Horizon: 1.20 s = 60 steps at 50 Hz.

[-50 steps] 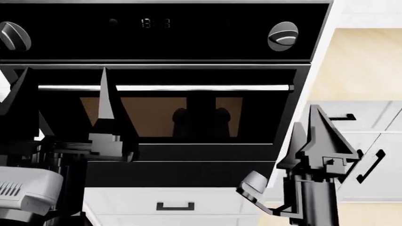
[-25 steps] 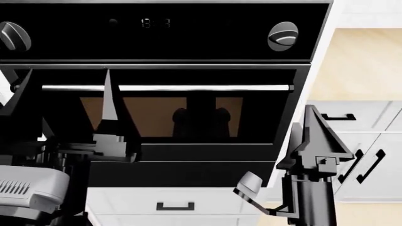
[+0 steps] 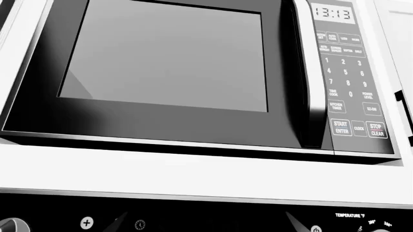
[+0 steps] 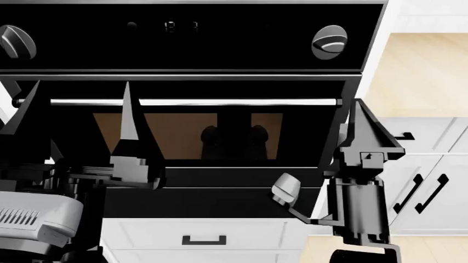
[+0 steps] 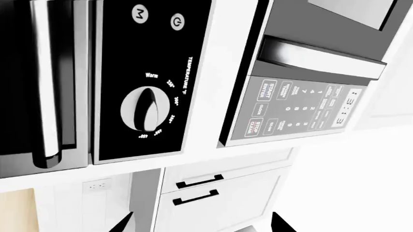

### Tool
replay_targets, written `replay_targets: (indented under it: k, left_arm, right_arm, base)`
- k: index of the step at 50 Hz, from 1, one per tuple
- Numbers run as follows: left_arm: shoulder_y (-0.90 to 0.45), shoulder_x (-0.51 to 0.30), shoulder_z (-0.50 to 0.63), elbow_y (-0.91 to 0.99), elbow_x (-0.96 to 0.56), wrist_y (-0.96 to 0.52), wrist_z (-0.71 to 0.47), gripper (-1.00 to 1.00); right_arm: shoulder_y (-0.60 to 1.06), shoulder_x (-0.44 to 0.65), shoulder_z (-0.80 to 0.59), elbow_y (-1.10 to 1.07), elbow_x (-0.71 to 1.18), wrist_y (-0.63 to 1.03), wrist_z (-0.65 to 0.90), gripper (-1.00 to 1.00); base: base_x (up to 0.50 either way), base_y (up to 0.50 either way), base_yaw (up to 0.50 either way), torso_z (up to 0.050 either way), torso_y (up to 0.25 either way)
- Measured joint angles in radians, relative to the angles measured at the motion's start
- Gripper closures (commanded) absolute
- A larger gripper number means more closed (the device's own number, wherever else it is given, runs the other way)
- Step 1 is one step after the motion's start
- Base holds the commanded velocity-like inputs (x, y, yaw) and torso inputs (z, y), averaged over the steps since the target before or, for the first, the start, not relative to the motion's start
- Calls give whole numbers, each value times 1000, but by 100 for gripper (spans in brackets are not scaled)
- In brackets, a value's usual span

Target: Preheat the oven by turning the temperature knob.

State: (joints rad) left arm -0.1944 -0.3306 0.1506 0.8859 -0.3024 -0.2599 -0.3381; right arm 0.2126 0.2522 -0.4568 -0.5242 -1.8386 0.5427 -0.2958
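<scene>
White cabinets (image 4: 424, 164) with black handles flank the oven (image 4: 190, 137), which fills most of my head view. Its black control panel runs along the top, with a small display (image 4: 181, 26) near 12 o'clock. I see the temperature knob (image 4: 329, 41) at about 1 o'clock on that panel, silver-grey with a raised ridge, and a second knob (image 4: 16, 43) at the panel's far edge near 10 o'clock. Below the panel the silver bar handle (image 4: 190, 102) crosses above the brownish window (image 4: 190, 137).

My left tool (image 4: 73, 109) stands at 9 o'clock in front of the oven door, its two pointed fingers (image 4: 130, 118) spread well apart with nothing between them. My right tool (image 4: 362, 129) stands at 4 o'clock, just beside the door's edge and below the temperature knob, apart from it. It shows edge-on and I cannot tell how far it is parted; it grips nothing that I can see.

From the right wrist I see the knob (image 5: 143, 109) ringed with temperature marks, the microwave keypad (image 5: 303, 108) beside it, and two cabinet handles (image 5: 197, 189). From the left wrist I see the microwave (image 3: 174, 72) above the oven panel's top strip.
</scene>
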Motion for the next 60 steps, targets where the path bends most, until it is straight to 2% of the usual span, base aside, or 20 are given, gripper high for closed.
replay_targets:
  k: [60]
  left_arm:
    - [-3, -38, 20, -3, -23, 13, -34, -100]
  right_arm:
    - [328, 11, 0, 118, 3, -123, -248, -100]
  base:
    - [0, 0, 0, 0, 0]
